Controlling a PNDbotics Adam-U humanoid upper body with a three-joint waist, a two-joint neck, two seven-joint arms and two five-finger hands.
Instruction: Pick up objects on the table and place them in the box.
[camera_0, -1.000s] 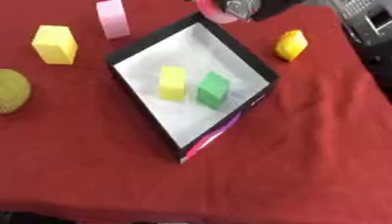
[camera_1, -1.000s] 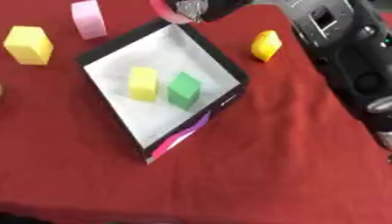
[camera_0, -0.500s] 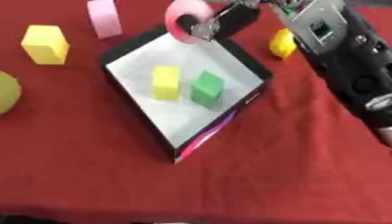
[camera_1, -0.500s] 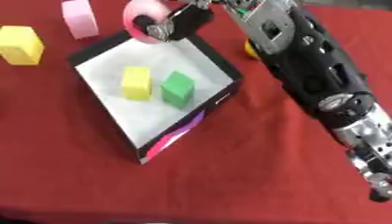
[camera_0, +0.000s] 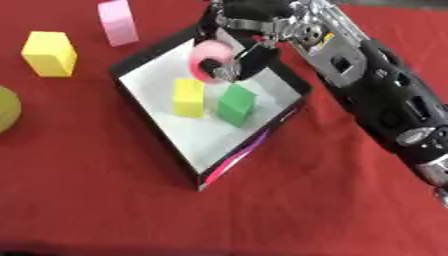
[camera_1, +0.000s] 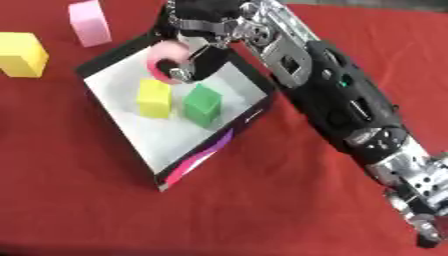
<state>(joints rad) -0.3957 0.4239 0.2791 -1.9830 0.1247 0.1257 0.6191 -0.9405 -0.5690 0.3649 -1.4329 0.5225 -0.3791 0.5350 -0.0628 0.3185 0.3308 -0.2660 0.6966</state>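
Note:
A shallow black box with a white floor lies askew on the red cloth. Inside it sit a yellow block and a green cube. My right hand reaches over the box's upper part from the right, its fingers curled round a pink ring-shaped object held just above the white floor, above the two blocks. Outside the box, a yellow cube stands at the left and a pink block at the upper left. My left hand shows in neither view.
A yellow-green round thing lies at the left edge. My right arm stretches diagonally from the lower right across the cloth. Bare red cloth spreads below the box.
My right hand has come down from the top edge with the pink ring, moving over the box's interior. The whole picture has shifted, so the camera has moved too.

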